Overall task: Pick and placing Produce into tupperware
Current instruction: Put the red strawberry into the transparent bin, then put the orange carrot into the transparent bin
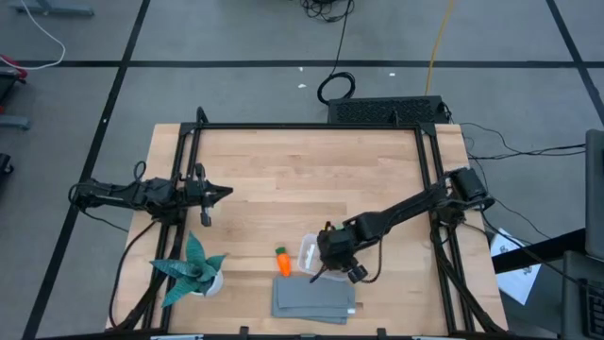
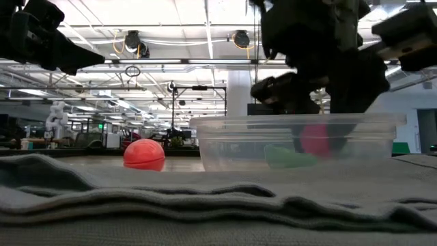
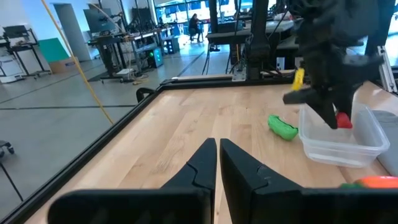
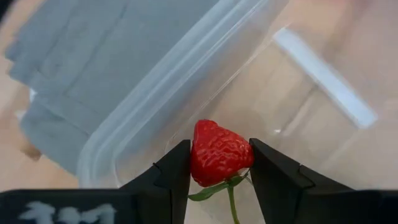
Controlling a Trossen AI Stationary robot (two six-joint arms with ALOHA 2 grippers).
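Over table [image 1: 283, 170] – right gripper [image 4: 219, 163] pinches strawberry [image 4: 219, 152] inside tupperware [image 4: 186, 81].

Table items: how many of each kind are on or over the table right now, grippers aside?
Toy foods: 3 - strawberry held by the right gripper over the container, green pod, carrot
Clear container: 1
Grey cloth: 1
Potted plant: 1
Total: 6

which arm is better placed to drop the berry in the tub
Right. Its hand is shut on the berry directly over the tub. The left hand waits across the table, holding nothing.
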